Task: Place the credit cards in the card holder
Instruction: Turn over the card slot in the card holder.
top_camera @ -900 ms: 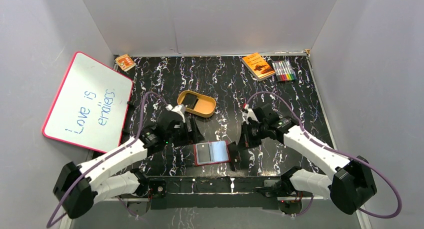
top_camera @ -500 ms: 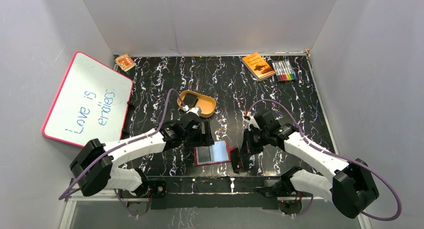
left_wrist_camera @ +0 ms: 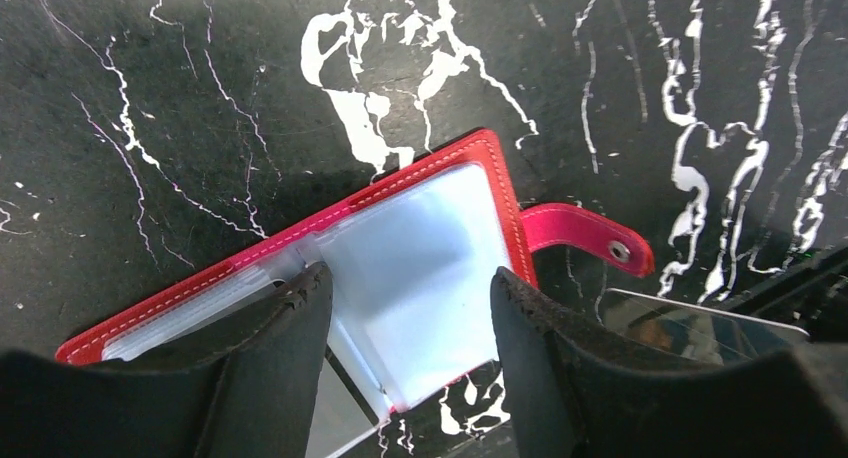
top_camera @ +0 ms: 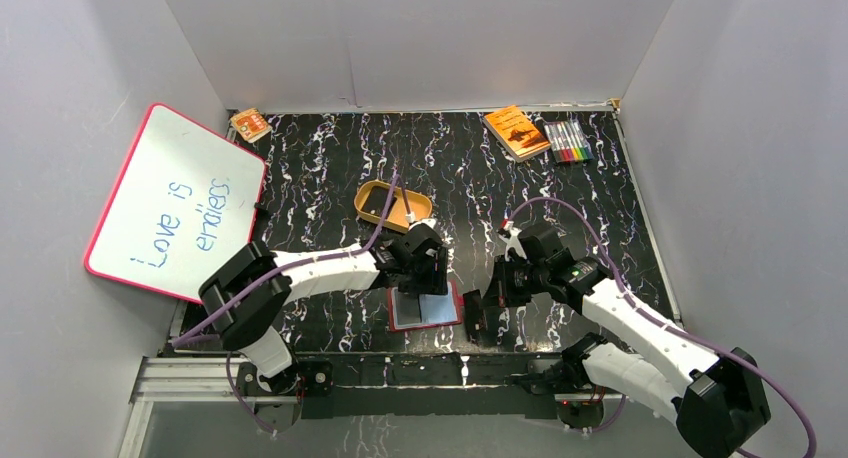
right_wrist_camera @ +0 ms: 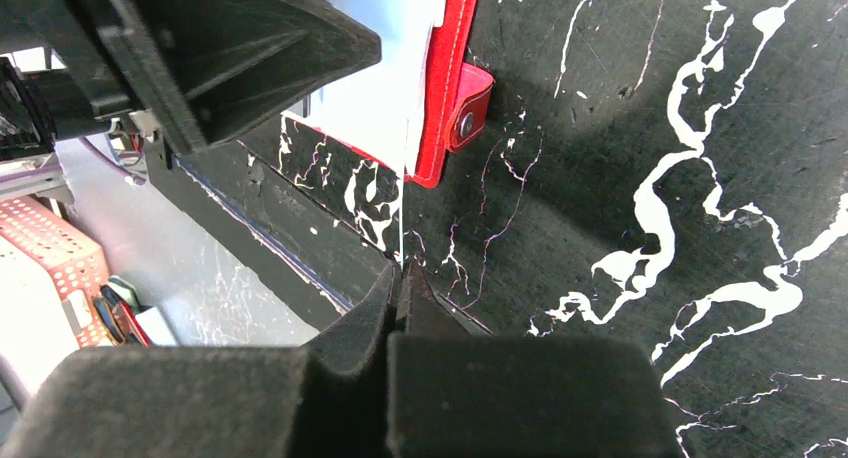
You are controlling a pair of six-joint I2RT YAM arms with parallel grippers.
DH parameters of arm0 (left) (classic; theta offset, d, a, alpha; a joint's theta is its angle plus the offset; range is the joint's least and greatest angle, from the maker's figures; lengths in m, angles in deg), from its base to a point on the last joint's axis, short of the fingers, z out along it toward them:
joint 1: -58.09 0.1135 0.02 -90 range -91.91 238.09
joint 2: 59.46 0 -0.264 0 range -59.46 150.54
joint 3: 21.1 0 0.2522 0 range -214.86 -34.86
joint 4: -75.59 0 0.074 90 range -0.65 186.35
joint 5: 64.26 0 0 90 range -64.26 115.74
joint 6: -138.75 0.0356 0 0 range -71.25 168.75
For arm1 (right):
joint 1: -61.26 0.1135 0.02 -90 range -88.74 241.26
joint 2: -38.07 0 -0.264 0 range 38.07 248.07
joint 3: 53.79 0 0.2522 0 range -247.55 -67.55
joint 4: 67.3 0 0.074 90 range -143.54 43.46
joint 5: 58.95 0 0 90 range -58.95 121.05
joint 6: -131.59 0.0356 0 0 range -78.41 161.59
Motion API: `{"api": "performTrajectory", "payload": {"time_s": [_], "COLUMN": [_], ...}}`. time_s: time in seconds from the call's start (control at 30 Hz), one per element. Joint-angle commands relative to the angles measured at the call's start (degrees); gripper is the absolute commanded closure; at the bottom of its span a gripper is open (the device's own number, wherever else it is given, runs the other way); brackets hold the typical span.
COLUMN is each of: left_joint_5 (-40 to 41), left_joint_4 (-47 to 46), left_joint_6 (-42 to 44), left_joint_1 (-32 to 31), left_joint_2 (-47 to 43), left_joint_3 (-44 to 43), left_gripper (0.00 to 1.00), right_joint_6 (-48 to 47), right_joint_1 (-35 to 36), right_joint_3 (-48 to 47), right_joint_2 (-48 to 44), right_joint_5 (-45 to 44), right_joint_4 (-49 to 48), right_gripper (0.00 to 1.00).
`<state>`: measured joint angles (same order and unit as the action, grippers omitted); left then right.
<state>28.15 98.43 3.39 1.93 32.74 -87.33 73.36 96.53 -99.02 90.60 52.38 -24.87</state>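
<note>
Red leather wallet [top_camera: 428, 312] lies open on the table [top_camera: 560, 188] near its front edge, clear pockets up. The left gripper [left_wrist_camera: 410, 281] hovers over it, jaws partly open and empty, one finger on either side of a pocket. The right gripper [right_wrist_camera: 400, 278] is fully closed on a card [left_wrist_camera: 700, 328], just beside the snap tab [left_wrist_camera: 590, 240]. Step in hand: inserting this card. The next move calls for a steadied pocket mouth and an aligned card edge. Earlier, the left arm stood beside the dish [top_camera: 372, 198]; it has since swung over the wallet.
</note>
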Motion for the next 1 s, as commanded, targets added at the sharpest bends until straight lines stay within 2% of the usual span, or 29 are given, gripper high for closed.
{"api": "performTrajectory", "payload": {"time_s": [0.0, 0.57, 0.7, 0.97], "left_joint_5": [2.0, 5.9, 6.1, 6.7], "left_joint_4": [1.3, 4.4, 4.4, 4.6], "left_joint_6": [0.3, -0.9, -1.3, -1.6], "left_joint_1": [-0.6, -0.7, -0.7, -0.7], "left_joint_2": [0.9, 3.3, 3.5, 2.5], "left_joint_3": [-0.1, 3.2, 3.8, 4.5], "left_gripper": [0.46, 0.93, 0.98, 1.00], "right_joint_6": [0.9, 0.6, 1.2, 2.3], "right_joint_1": [-0.1, -0.1, -0.1, -0.1], "right_joint_3": [0.1, 1.0, 0.9, 1.7], "right_joint_2": [-1.0, 4.3, 6.6, 9.9], "right_joint_5": [1.0, 8.6, 8.5, 6.7], "right_joint_4": [-0.5, -6.1, -6.9, -8.5], "right_gripper": [1.00, 1.00, 1.00, 1.00]}}
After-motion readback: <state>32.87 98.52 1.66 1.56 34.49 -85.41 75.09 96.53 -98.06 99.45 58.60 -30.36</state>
